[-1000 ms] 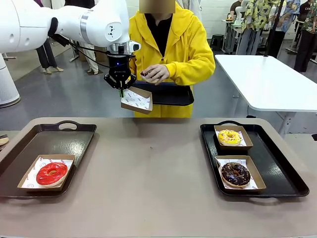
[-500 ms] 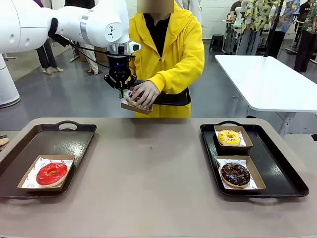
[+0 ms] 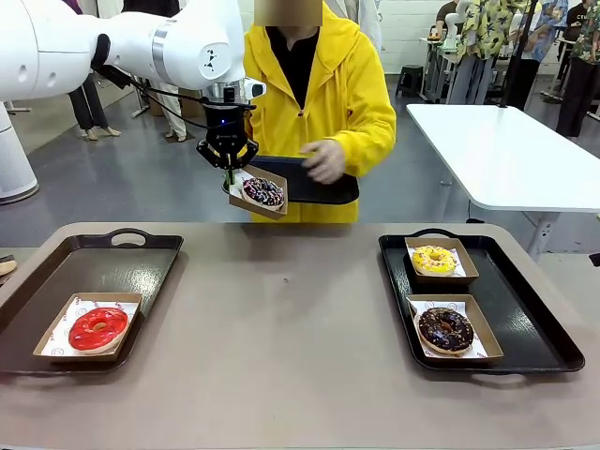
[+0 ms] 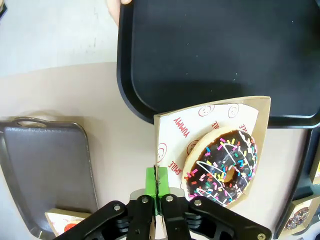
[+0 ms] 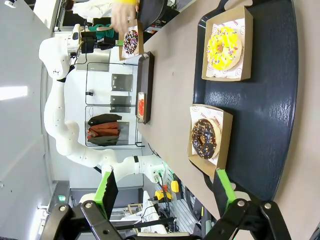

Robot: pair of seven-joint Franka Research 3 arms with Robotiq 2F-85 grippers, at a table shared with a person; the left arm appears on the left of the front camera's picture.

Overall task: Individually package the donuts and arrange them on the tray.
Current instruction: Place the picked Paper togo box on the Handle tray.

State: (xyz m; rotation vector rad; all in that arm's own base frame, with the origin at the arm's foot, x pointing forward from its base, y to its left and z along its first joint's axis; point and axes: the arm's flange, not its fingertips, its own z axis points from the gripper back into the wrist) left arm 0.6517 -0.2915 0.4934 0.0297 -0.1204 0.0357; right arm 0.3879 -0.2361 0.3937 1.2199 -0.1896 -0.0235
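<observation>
The left tool (image 3: 228, 167) is clamped on the edge of a paper-lined cardboard box (image 3: 259, 191) and holds it in the air above the far edge of the table (image 3: 281, 337). The box contains the dark donut with purple-white sprinkles (image 3: 263, 192); in the left wrist view the tool's green pads (image 4: 151, 186) pinch the box wall together. The box sits just beside an empty black tray (image 3: 314, 178) held by the person, whose hand (image 3: 325, 160) is above that tray.

On the table, the left tray (image 3: 131, 258) carries one box with the red-glazed donut (image 3: 97, 327) at its near end. The right tray (image 3: 525, 309) carries two boxes: the yellow donut (image 3: 434, 259) at the far end and the chocolate sprinkled donut (image 3: 445, 328) nearer.

The right tool (image 5: 165, 192) stands with its fingers apart off to the side of the right tray, gripping nothing.
</observation>
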